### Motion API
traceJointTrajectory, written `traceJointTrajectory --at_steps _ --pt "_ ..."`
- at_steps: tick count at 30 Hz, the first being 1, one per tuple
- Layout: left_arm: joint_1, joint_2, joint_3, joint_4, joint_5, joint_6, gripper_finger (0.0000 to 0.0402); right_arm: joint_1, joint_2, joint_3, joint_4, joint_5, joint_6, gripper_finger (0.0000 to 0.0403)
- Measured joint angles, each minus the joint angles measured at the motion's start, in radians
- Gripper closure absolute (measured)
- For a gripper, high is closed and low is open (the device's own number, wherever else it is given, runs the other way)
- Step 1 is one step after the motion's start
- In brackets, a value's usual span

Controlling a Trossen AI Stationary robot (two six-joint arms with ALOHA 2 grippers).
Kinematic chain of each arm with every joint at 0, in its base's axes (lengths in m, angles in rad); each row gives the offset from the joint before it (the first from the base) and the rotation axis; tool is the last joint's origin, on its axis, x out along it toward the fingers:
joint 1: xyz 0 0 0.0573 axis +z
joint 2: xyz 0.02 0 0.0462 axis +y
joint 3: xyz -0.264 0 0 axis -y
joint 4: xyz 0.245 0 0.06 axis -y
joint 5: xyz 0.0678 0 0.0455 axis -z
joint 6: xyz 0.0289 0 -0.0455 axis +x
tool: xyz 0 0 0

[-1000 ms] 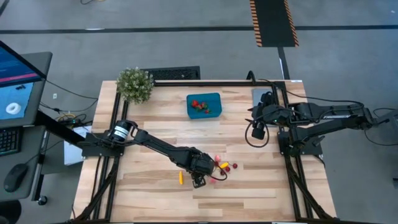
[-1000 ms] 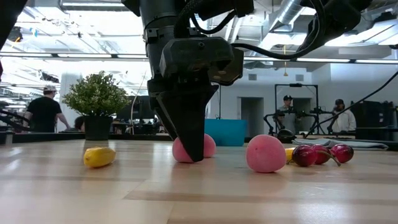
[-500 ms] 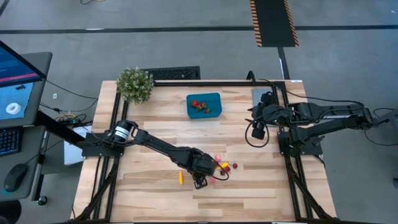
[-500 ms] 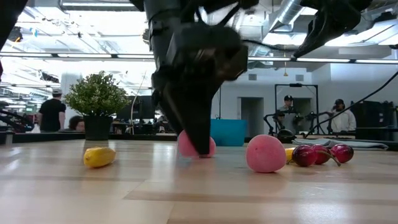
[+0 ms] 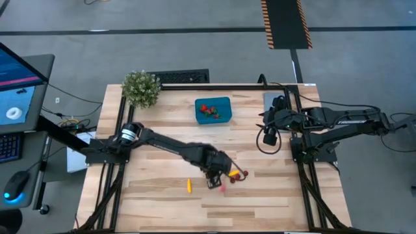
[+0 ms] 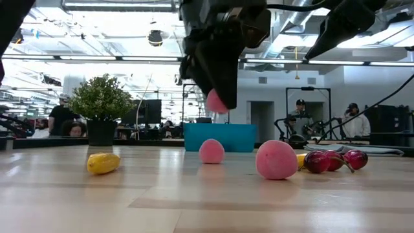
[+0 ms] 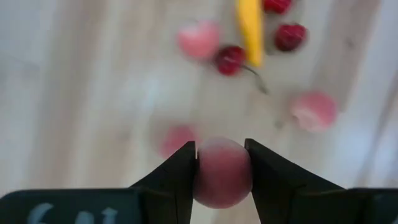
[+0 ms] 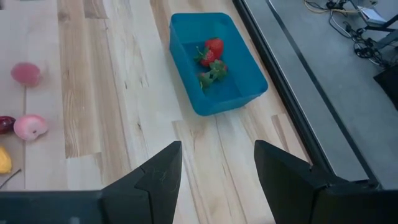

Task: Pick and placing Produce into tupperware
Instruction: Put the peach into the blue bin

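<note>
You're looking at a round, smooth pink piece [image 7: 222, 172]. Your left gripper [image 7: 221, 163] is pinching it, fingers narrowly parted, above the table.

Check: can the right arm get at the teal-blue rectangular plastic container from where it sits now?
Probably yes. The right gripper waits with open fingers at the table's right side, and only bare wooden table lies between it and the teal-blue rectangular plastic container. The left gripper is busy farther off, holding a pink round toy fruit.

One tupperware [image 5: 213, 110] – several strawberries [image 8: 210, 50]
</note>
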Motion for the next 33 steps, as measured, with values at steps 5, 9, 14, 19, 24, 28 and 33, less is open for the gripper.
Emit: traceJointTrajectory --at_steps 5,9,14,19,24,28,33 --pt "0.085 -0.002 0.074 -0.117 -0.050 0.096 0.0287 0.000 0.000 0.000 0.000 0.000 0.000 0.0178" --pt "0.165 -0.002 0.112 -0.160 -0.106 0.178 0.0287 0.000 0.000 0.000 0.000 0.000 0.000 0.0178" --pt "0.274 -0.003 0.118 -0.140 -0.154 0.281 0.0287 0.000 0.000 0.000 0.000 0.000 0.000 0.0178" --pt "0.381 -0.003 0.118 -0.061 -0.207 0.356 0.0287 0.000 0.000 0.000 0.000 0.000 0.000 0.0178" --pt "0.474 -0.003 0.117 0.044 -0.204 0.378 0.0287 0.000 0.000 0.000 0.000 0.000 0.013 0.0178" --pt "0.517 0.021 0.116 0.124 -0.160 0.376 0.0287 0.000 0.000 0.000 0.000 0.000 0.019 0.0178" --pt "0.523 0.087 0.116 0.248 -0.154 0.377 0.0287 0.000 0.000 0.000 0.002 0.000 0.019 0.0178"
